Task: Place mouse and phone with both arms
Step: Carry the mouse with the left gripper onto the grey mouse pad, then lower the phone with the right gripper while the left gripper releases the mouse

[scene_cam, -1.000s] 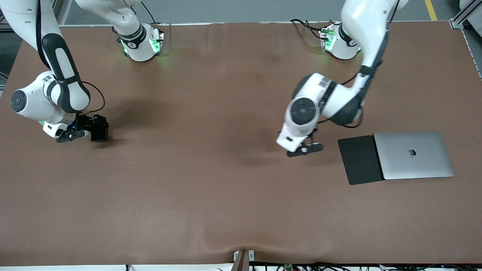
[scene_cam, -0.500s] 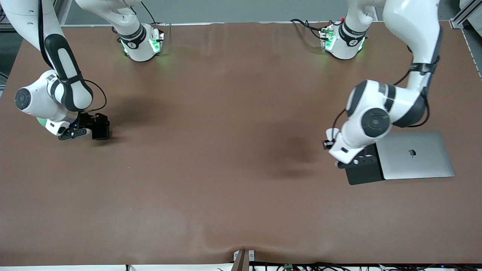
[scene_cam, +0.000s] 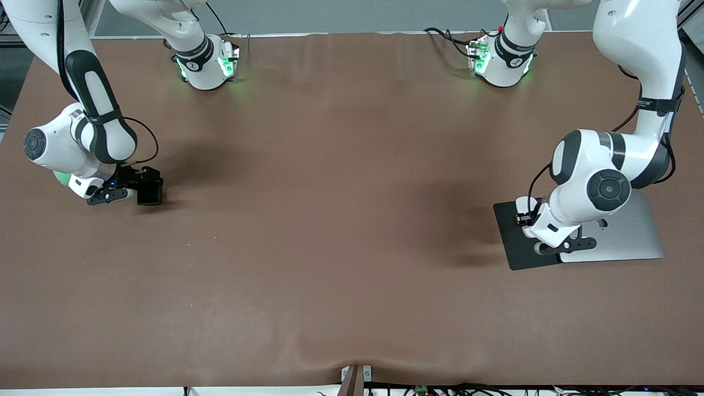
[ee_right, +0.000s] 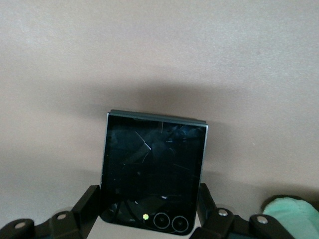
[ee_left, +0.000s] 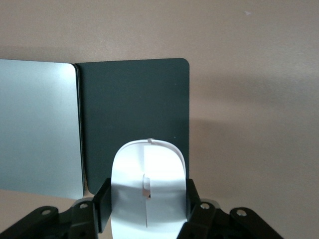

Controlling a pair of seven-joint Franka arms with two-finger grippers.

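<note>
The white mouse (ee_left: pixel 148 191) sits between the fingers (ee_left: pixel 101 205) of my left gripper (ee_left: pixel 147 211), which is shut on its sides. This gripper (scene_cam: pixel 554 243) hangs over the black pad (scene_cam: pixel 514 236); in the front view the mouse shows in part left of the wrist. The phone (ee_right: pixel 153 172), a black glossy slab with two camera rings, is clamped by its edges in my right gripper (ee_right: pixel 149 206). In the front view the phone (scene_cam: pixel 150 193) shows low over the table at the right arm's end, held by the right gripper (scene_cam: pixel 137 188).
A closed silver laptop (scene_cam: pixel 632 242) lies beside the black pad (ee_left: pixel 134 109), toward the left arm's end; its lid also shows as the laptop (ee_left: pixel 37 124) in the left wrist view. Brown table mat (scene_cam: pixel 330 220) stretches between the two arms.
The left arm has swung with the mouse from the middle of the table to over the black pad beside the laptop. The right arm with the phone has barely shifted.
</note>
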